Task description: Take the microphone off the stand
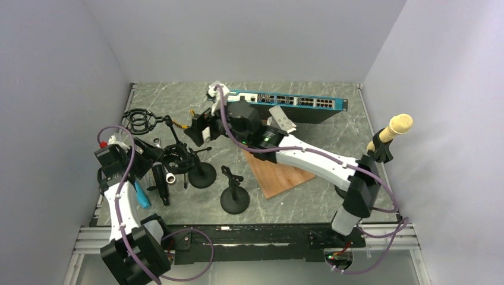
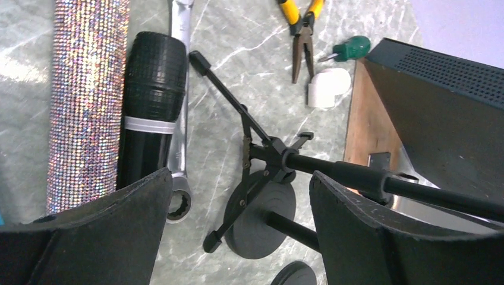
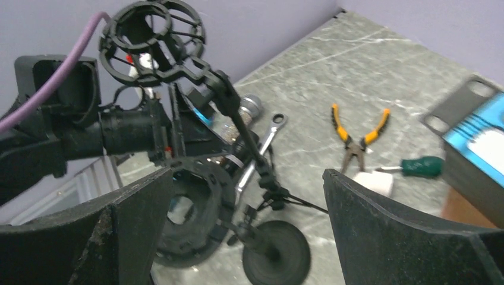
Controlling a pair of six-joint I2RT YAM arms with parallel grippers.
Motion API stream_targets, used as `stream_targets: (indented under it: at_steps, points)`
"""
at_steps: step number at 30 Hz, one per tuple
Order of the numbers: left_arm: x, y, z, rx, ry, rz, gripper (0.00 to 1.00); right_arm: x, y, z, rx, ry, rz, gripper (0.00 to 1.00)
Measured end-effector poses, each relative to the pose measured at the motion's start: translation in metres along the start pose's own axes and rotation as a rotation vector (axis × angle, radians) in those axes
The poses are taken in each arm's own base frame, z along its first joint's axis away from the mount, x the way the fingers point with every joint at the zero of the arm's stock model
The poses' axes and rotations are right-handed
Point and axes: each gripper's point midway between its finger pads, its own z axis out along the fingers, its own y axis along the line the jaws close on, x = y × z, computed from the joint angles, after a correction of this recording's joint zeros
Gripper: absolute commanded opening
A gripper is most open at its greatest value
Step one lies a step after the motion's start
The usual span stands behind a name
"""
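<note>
**Left gripper** (image 2: 238,184): fingers spread wide, gripping nothing. It hangs low over the left side of the table (image 2: 238,35). Framed in the gap between its fingers is a black stand (image 2: 261,222) with a round base and a rod running off to the right. No contact between fingers and stand is visible. Just left of that stand three items lie side by side:
- a wrench (image 2: 178,148)
- a black microphone (image 2: 151,101), lying along the wrench
- a glitter-covered microphone (image 2: 86,89), just beside the black one

**Right gripper** (image 3: 246,178): fingers also spread, nothing between the pads. It is held over the centre-left of the table, pointed toward the left arm. In its wrist view an upper shock mount (image 3: 151,38) sits empty on a tilted arm. A lower shock mount (image 3: 190,208) sits near a round base; whether it holds anything cannot be told.

**Task item:** a pale-headed microphone (image 1: 397,126) sits tilted in a clip stand (image 1: 380,151) at the right edge of the table, still seated and well apart from both grippers.

**Outlying items:**
- pliers (image 2: 303,29) with yellow handles, a green screwdriver (image 2: 350,47) and a white tape roll (image 2: 327,89), grouped near one another
- a wooden board (image 2: 356,130) under the right arm
- a network switch (image 1: 285,102) along the far edge of the table
</note>
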Motion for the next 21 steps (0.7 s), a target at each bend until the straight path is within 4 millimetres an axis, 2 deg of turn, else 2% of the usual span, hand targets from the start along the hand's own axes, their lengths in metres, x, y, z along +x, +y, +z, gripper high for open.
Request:
stream_targets:
  at_steps: [4, 8, 10, 15, 18, 21]
  points:
    - [-0.003, -0.01, -0.002, 0.051, -0.019, 0.022, 0.86, 0.006, 0.023, 0.03, -0.01, 0.01, 0.016, 0.95]
    - [0.004, -0.013, -0.001, 0.088, -0.003, 0.023, 0.86, 0.019, 0.039, 0.06, 0.007, 0.03, 0.007, 0.83]
    - [0.009, -0.01, 0.0, 0.09, 0.01, 0.015, 0.87, 0.026, 0.042, 0.075, 0.019, 0.045, 0.0, 0.81]
    - [0.014, -0.009, -0.002, 0.093, 0.011, 0.014, 0.89, 0.045, 0.033, 0.102, 0.067, 0.076, -0.042, 0.75]
    - [0.011, -0.012, -0.006, 0.099, -0.018, 0.032, 0.89, 0.054, 0.025, 0.11, 0.1, 0.086, -0.073, 0.7]
    - [0.01, -0.012, -0.008, 0.097, -0.029, 0.038, 0.89, 0.06, 0.017, 0.117, 0.132, 0.089, -0.103, 0.61]
